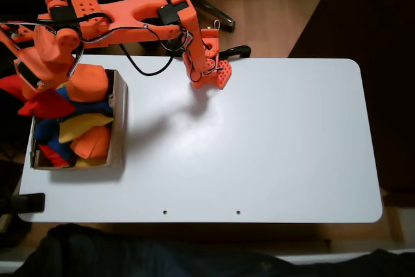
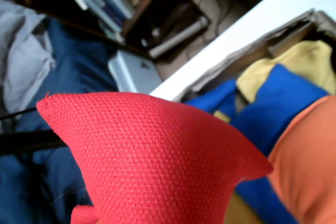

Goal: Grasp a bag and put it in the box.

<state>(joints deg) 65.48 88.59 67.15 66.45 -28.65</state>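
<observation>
In the fixed view the worktop is white, and the box sits at its left edge, near the far corner, already heaped with orange, blue and yellow beanbags. The orange arm reaches from its base at the far edge across to the left, and its jaws hang over the far left part of the box, but the arm's body hides them, so I cannot tell from here how they stand. The bag shows as a red shape just under the arm's end, above the heap and partly past the box's left wall; one pointed corner aims right, toward the box's middle, and another red tip pokes out to the left, off the worktop's edge. I judge the grasp and the carry done, with only the release into the box left. In the wrist view the bag fills the lower middle, close to the lens, its woven face bowed and two pointed corners spread left and right, so its long axis runs roughly level across this view, with a slight drop toward the right. That it hangs so close, lifted clear of the heap, suggests the jaws are pinching it, though the fingers themselves are out of frame. Behind it lie a blue beanbag, a yellow one and an orange one, with the box's wall along the worktop's edge.
</observation>
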